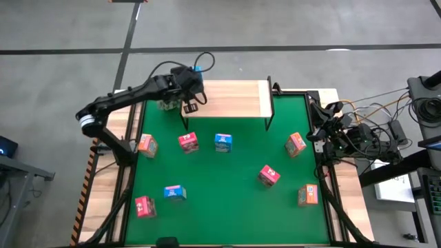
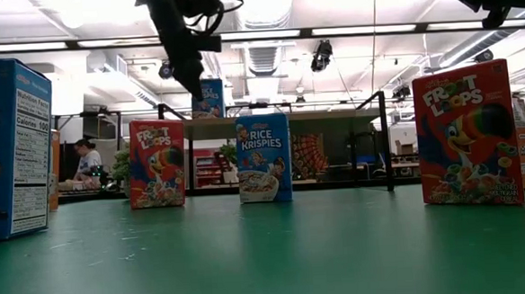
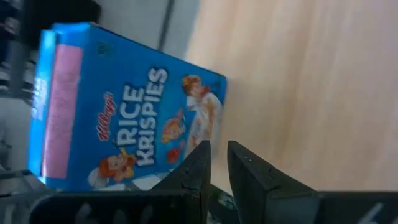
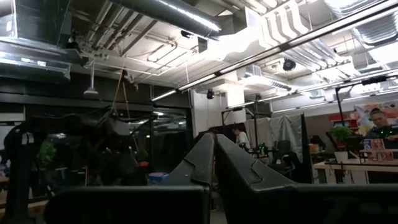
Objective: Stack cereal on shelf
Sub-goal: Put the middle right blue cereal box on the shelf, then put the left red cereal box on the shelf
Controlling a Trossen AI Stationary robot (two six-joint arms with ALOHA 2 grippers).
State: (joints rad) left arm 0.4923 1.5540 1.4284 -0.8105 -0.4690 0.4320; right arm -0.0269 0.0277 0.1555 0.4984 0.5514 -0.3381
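A blue Rice Krispies box (image 3: 118,112) stands on the left end of the light wooden shelf (image 1: 234,100), resting on its bottom face; the low view shows this box (image 2: 209,98) up on the plank. My left gripper (image 3: 219,149) is shut and sits over the shelf right beside that box, its fingertips by the box's lower front corner. In the high view my left gripper (image 1: 191,106) is over the shelf's left end. Several other cereal boxes stand on the green mat. My right gripper (image 4: 214,140) is shut and parked past the table's right edge. My left gripper's shut fingers (image 3: 202,163) lie next to the front face of the Rice Krispies box, near its lower corner (image 3: 208,124). I cannot tell whether they touch it. The box stands upright on the plank.
On the mat stand a red Froot Loops box (image 1: 188,142), a blue box (image 1: 222,142), an orange box (image 1: 295,144) and several more toward the near edge. The shelf's black legs (image 1: 269,117) stand at the far side. The rest of the plank is bare.
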